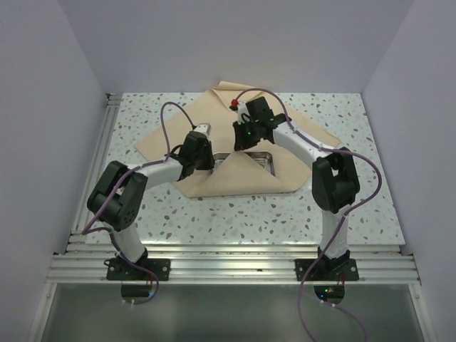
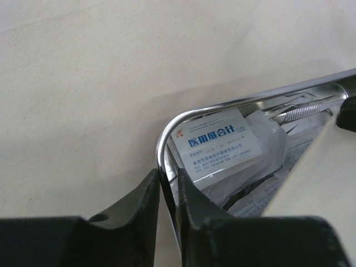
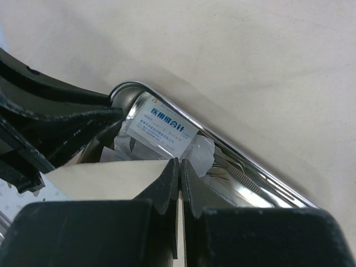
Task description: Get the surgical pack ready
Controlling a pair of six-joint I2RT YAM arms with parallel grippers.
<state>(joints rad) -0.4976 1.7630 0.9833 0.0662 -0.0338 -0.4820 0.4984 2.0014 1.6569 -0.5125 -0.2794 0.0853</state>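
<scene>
A surgical pack takes shape at the middle of the speckled table. The beige wrap sheet lies spread cornerwise with the steel tray at its centre, and the sheet's near corner is folded up over most of the tray. The left gripper stands with its fingers almost together astride the tray's rim at a rounded corner. It appears to be clamping the metal so the tray does not slide as cloth passes over it. The right gripper, reaching in from the right side, has its fingers pressed tight on the tip of the folded flap and holds it low above the tray's contents. Two things show uncovered in the tray corner nearest the left gripper. A white sachet with blue printing lies close to the tray wall, and a thin steel tool lies along the far rim. The first fold looks to be the step in hand. The sheet's left, right and far corners lie out on the table, not yet brought in.
</scene>
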